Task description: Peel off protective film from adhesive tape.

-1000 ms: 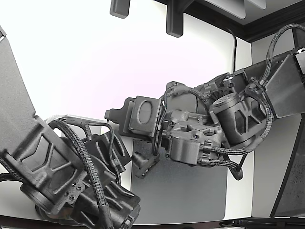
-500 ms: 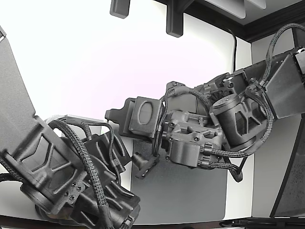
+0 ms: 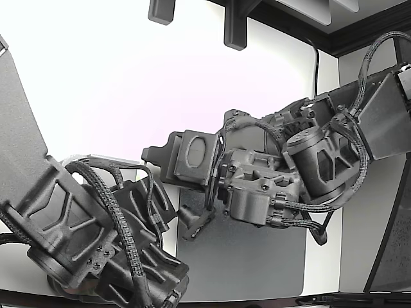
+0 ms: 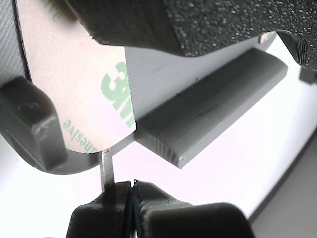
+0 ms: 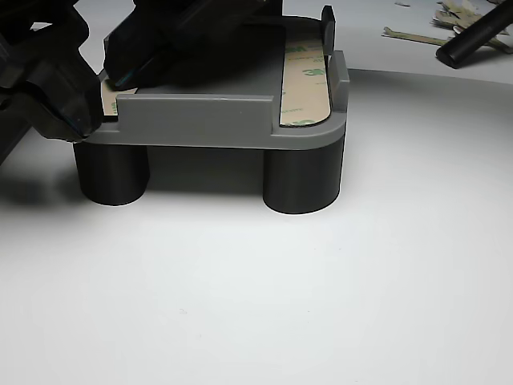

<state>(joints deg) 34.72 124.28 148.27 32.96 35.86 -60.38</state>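
Note:
A grey fixture (image 5: 200, 120) on two black round feet carries adhesive tape covered by pale protective film (image 4: 79, 84) printed with a green 3M logo. One covered strip (image 5: 304, 80) lies along the fixture's right side in the other view, and another (image 5: 108, 92) peeks out at its left corner. My gripper (image 4: 131, 186) is shut at that left corner (image 5: 80, 120), pinching a thin tab of the film (image 4: 106, 168) that sticks out past the fixture's edge. A second black gripper (image 5: 184, 32) presses down on the top of the fixture.
Two black arms (image 3: 270, 179) crowd the exterior view above a grey mat (image 3: 250, 263) on a white table. Peeled film scraps (image 5: 425, 36) and a black rod (image 5: 477, 36) lie at the far right of the other view.
The arm on the exterior view's right has dipped very slightly. Nothing else has visibly moved.

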